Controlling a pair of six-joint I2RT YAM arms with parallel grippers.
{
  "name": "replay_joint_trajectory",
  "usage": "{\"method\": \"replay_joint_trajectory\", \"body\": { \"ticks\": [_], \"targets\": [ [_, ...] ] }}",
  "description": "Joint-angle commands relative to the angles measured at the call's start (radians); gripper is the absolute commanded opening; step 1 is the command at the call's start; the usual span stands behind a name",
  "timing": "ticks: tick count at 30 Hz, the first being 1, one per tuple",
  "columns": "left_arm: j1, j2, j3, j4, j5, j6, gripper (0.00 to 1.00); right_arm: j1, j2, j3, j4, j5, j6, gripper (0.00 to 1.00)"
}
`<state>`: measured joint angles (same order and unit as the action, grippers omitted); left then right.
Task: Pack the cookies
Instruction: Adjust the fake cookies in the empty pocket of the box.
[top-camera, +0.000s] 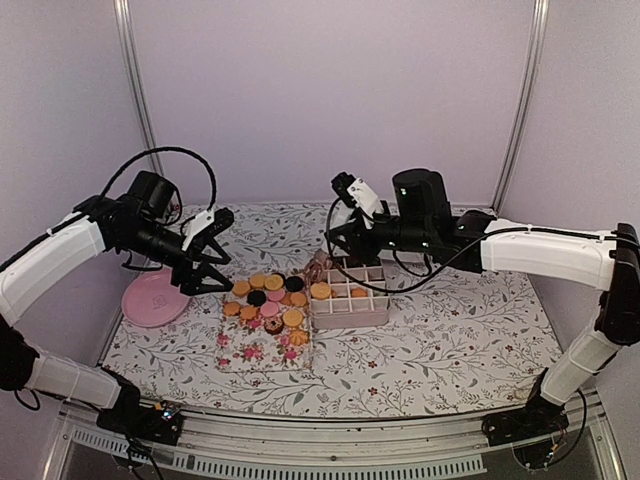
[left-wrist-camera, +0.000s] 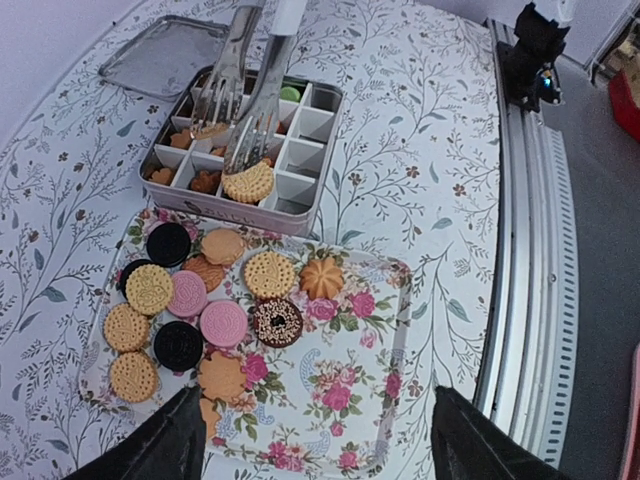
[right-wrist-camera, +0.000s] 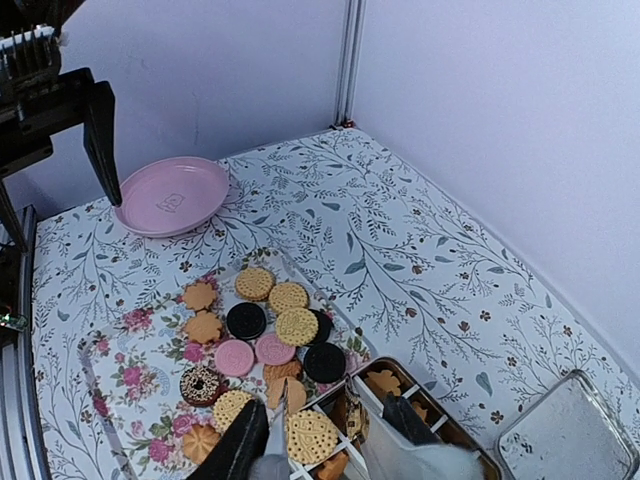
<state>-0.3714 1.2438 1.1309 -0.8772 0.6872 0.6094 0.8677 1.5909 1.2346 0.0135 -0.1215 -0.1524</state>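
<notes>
Several cookies (top-camera: 268, 300), tan, black, pink and one chocolate-topped, lie on a floral tray (top-camera: 250, 352). Right of it stands a divided tin box (top-camera: 350, 310) with a few cookies in its cells, one of them green (left-wrist-camera: 290, 93). My right gripper (top-camera: 338, 240) is shut on silver tongs (left-wrist-camera: 262, 90) above the box's left end. A round tan cookie (left-wrist-camera: 248, 183) sits on the dividers at the tongs' tips and also shows in the right wrist view (right-wrist-camera: 312, 437). My left gripper (top-camera: 222, 272) is open and empty above the tray's left edge; its fingers (left-wrist-camera: 160, 440) hang high above the tray.
A pink plate (top-camera: 155, 298) lies left of the tray, behind my left gripper. The tin's lid (left-wrist-camera: 165, 55) lies flat beyond the box. White walls enclose the patterned table on three sides, and a metal rail (left-wrist-camera: 530, 250) runs along the near edge.
</notes>
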Motion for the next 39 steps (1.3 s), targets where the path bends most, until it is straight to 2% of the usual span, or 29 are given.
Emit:
{"method": "replay_joint_trajectory", "body": {
  "ticks": [1, 9, 18, 31, 36, 39],
  "targets": [
    [0.014, -0.01, -0.016, -0.001, 0.015, -0.014, 0.78, -0.018, -0.012, -0.012, 0.087, 0.079, 0.029, 0.38],
    [0.015, -0.027, -0.043, 0.026, -0.004, -0.022, 0.77, -0.037, 0.052, 0.008, 0.137, 0.084, 0.046, 0.38],
    [0.017, -0.029, -0.051, 0.032, -0.017, -0.022, 0.76, -0.04, 0.115, 0.021, 0.139, 0.011, 0.074, 0.37],
    [0.019, -0.025, -0.051, 0.038, -0.01, -0.029, 0.75, -0.041, 0.069, -0.015, 0.104, -0.065, 0.11, 0.37],
    [0.019, -0.021, -0.051, 0.043, -0.005, -0.03, 0.74, -0.041, 0.04, -0.052, 0.096, -0.063, 0.115, 0.34],
    [0.018, -0.022, -0.051, 0.043, -0.005, -0.03, 0.74, -0.041, 0.035, -0.061, 0.093, -0.044, 0.115, 0.36]
  ]
}}
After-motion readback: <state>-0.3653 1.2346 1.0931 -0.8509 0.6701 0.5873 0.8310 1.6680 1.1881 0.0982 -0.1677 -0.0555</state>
